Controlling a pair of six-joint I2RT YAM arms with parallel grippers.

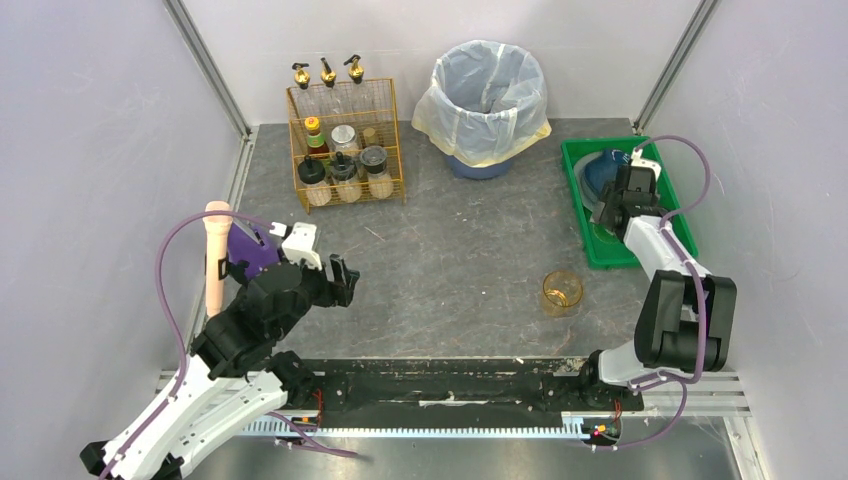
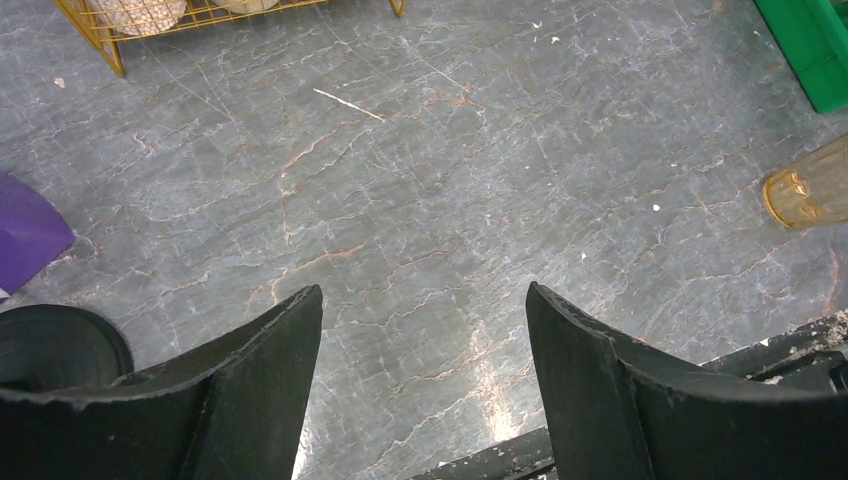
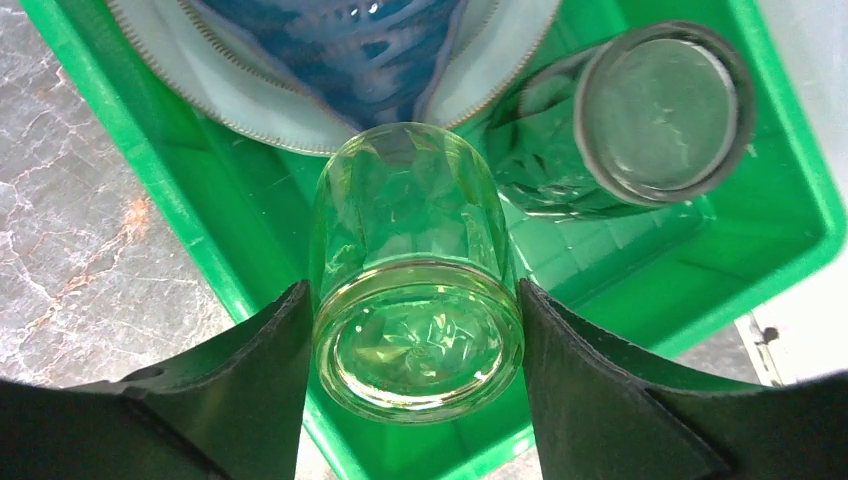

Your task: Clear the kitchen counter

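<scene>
From above, the kitchen counter is seen as a big dark grey slab filling the floor of the booth. At its back left a gold wire rack is set, packed with jars and topped by three bottles. A bin lined with a clear bag is placed at the back middle. A green tray is laid at the right edge, and a blue plate is kept in it. An amber glass is left alone on the counter, near the tray. A purple thing and a pale pink stick are found by the left gripper. A black rail is fixed along the near edge. The right gripper is held over the tray.

In the left wrist view, the left gripper is spread wide, and nothing is held. Only bare counter is seen between its fingers. The amber glass is seen far to the right.

In the right wrist view, a clear glass is gripped by the right gripper, touched on both sides. In the tray a second glass is stood on end, just beside the plate.
</scene>
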